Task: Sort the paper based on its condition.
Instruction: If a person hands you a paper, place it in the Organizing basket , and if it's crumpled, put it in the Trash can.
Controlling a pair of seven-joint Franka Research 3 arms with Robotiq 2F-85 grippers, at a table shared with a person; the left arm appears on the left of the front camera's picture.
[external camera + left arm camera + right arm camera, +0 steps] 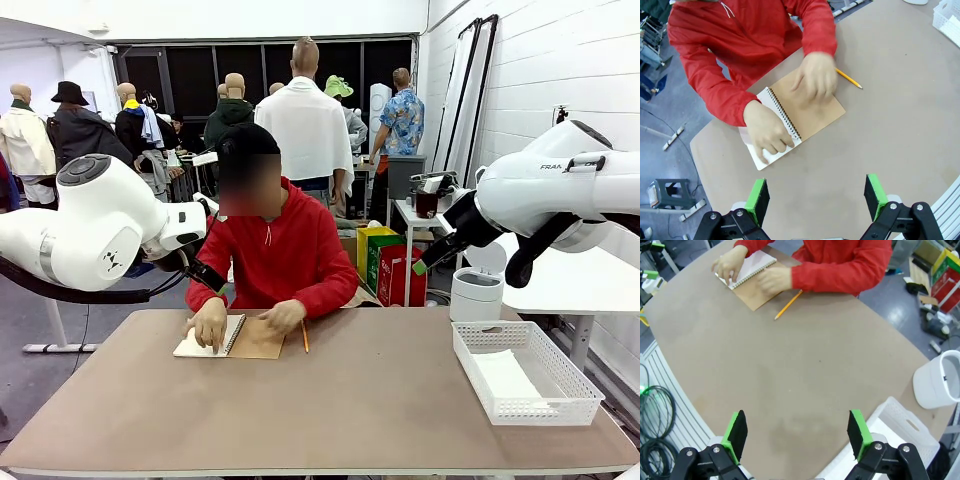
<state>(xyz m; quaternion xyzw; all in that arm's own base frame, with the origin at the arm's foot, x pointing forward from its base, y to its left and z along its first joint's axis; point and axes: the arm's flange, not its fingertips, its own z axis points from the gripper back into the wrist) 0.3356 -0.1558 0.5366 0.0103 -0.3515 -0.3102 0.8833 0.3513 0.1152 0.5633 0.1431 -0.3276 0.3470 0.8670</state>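
- The left gripper hangs above the table, on the robot's side of the spiral notebook. Its jaws stand wide and it holds nothing. If it goes down now, it could strike the person's hands, because both are on the notebook.
- The paper is a white sheet on the open side of the notebook, under one hand of the person. I cannot tell if it is loose or bound to the spiral. A pull while the hand presses it would probably tear or crease it, and this would change the condition that must be judged.
- The other hand is blurred over the brown cover, so it seems to be moving, and the arms should not approach yet.
- The pencil lies just beside the notebook, on the side away from the sheet. A passing gripper may knock it and let it roll.
- The right gripper is well apart from the notebook, near the white basket and the round white bin. Its jaws are also wide and empty. A thin flat sheet is hard to pinch, and it may slip or go to the wrong container.
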